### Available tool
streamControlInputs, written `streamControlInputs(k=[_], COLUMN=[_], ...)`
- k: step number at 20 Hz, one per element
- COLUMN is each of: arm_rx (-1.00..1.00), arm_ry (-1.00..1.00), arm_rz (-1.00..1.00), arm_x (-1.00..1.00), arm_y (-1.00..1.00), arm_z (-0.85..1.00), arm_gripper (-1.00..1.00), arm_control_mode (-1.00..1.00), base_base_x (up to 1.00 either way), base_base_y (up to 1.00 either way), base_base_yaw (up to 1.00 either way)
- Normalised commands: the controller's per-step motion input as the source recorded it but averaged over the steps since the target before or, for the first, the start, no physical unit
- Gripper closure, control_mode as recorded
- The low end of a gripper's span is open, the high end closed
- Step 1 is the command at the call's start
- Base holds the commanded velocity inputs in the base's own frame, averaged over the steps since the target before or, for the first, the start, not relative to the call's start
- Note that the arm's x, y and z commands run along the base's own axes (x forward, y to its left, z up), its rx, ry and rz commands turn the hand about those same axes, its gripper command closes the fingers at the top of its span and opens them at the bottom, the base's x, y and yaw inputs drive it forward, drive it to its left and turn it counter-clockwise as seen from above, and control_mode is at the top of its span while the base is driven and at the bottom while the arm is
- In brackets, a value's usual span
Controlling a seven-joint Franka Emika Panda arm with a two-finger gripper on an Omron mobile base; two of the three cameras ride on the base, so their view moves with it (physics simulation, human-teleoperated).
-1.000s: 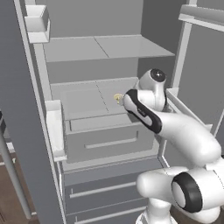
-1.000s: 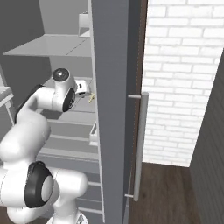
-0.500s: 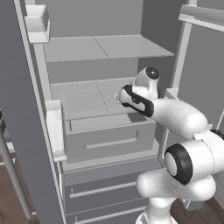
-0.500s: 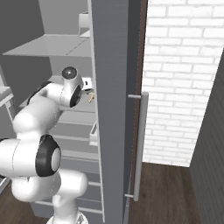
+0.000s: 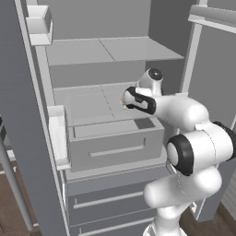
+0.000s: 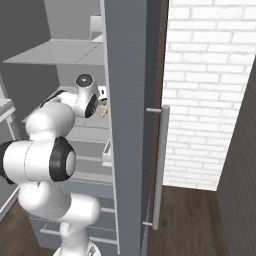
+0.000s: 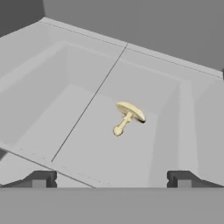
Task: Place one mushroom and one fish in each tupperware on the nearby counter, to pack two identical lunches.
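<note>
Between my two dark fingertips, which stand spread wide with nothing held, lies bare grey floor; my gripper point(image 7: 111, 178) hovers low at the near edge of a shallow grey compartment point(image 7: 48, 92) inside an open fridge point(image 5: 110, 50); ahead of it, just right of centre in the hand view, one tan mushroom point(image 7: 127, 117) lies tipped on its side, cap pointing away and to the right, short pale stem pointing back toward me; it rests apart from every wall, with a thin dark seam running across the floor to its left. From the left base view my white arm point(image 5: 184, 115) reaches into the middle shelf, above a closed grey drawer point(image 5: 115, 145) with a thin handle; a speck of yellow by the wrist is the mushroom. To do this step well, I judge that I should move forward and down until the mushroom sits squarely between the fingers, turn the hand so they close across the stem and cap rather than along them, and close gently, since so small and rounded a thing could roll or squirt aside. By count: one mushroom, several drawers, two fingertips; I cannot make out any fish or tupperware.
</note>
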Motion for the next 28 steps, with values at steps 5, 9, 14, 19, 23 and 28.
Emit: streamControlInputs(k=[5,9,14,19,23,28], arm_rx=[0.0,0.0,0.0,0.0,0.0,0.0], arm_ry=[0.0,0.03,0.0,0.0,0.03,0.02], arm_rz=[0.01,0.05,0.03,0.02,0.04,0.01], arm_x=[0.56,0.74,0.31,0.2,0.57,0.59], arm_y=[-0.02,0.0,0.0,0.0,0.0,0.0], arm_z=[-0.08,-0.03,-0.18,-0.29,-0.24,-0.12], arm_gripper=[-1.0,-1.0,-1.0,-1.0,-1.0,-1.0], arm_control_mode=[-1.0,-1.0,-1.0,-1.0,-1.0,-1.0], base_base_x=[0.0,0.0,0.0,0.0,0.0,0.0], base_base_y=[0.0,0.0,0.0,0.0,0.0,0.0], base_base_yaw=[0.0,0.0,0.0,0.0,0.0,0.0])
